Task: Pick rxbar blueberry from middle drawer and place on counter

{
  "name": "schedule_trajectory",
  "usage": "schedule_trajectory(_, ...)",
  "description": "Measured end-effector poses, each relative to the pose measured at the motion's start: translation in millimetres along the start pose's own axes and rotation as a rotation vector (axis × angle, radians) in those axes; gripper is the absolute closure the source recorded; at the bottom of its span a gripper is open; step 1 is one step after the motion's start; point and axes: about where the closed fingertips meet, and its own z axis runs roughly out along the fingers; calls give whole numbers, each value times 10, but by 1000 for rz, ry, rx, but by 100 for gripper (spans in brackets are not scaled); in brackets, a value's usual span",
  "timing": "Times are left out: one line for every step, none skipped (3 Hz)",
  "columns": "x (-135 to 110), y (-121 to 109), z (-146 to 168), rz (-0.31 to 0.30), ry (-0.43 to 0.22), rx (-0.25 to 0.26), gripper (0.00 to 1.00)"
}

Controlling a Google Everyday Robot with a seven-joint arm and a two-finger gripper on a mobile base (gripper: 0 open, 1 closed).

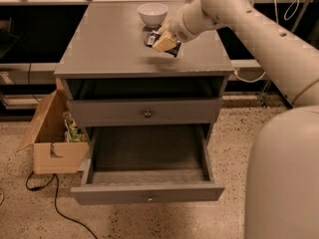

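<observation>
Fingers [165,44] of the gripper [161,40] opening around the rxbar blueberry [150,38], low over the worktop [107,49] near the bowl [152,13] — placing step, release under way.

Over cntr [109,44]: 2 fingers [164,43], 1 bar [150,38]

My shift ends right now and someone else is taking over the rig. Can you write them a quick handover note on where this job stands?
Gripper: over the counter, just in front of the white bowl, fingers opening around the rxbar blueberry.
Bar: being released, apparently slightly above the surface, not set down.
Middle drawer: pulled out, nothing visible inside.
Done: bar is out of the drawer and over the counter.
Left: finish releasing the bar onto the counter, withdraw.
</observation>
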Motion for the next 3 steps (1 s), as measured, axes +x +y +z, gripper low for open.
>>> schedule_trajectory(235, -196, 209, 120, 56, 5, 59)
schedule_trajectory(421, -332, 326, 196, 102, 7, 36)
schedule_trajectory(517, -471, 340, 234, 117, 18, 5)
